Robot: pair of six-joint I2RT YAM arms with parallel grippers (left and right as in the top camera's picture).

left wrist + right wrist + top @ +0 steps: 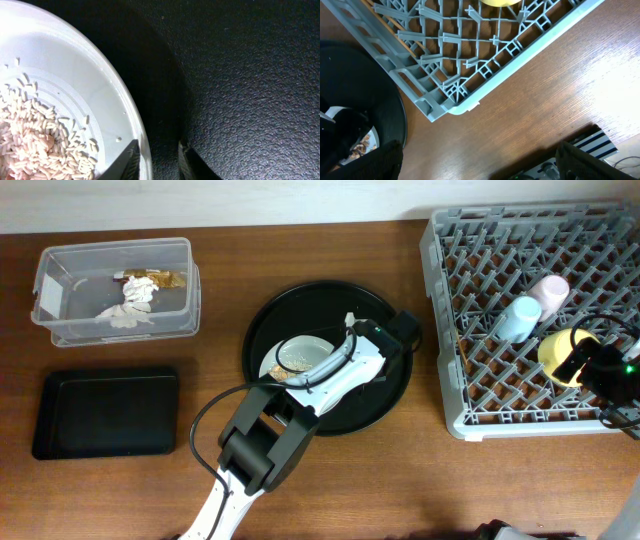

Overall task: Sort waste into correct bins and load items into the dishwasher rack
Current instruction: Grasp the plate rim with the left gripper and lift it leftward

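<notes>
The pale grey-green plate (pixel 297 356) lies on the round black tray (pixel 390 395) and holds beige rice-like food scraps (pixel 35 145). My left gripper (pixel 157 162) is slightly open and straddles the plate's right rim (pixel 125 107), one finger over the plate, the other over the tray. In the overhead view my own arm hides it. My right gripper (pixel 477 165) is open and empty over the table by the front corner of the grey dishwasher rack (pixel 470 75). The yellow bowl (pixel 558 350), light blue cup (pixel 517 318) and pink cup (pixel 549 292) sit in the rack (pixel 470 415).
The clear plastic box (pixel 60 280) at the back left holds crumpled white paper (pixel 128 310) and a gold-brown wrapper (pixel 172 278). The shallow black rectangular tray (pixel 105 412) lies in front of it.
</notes>
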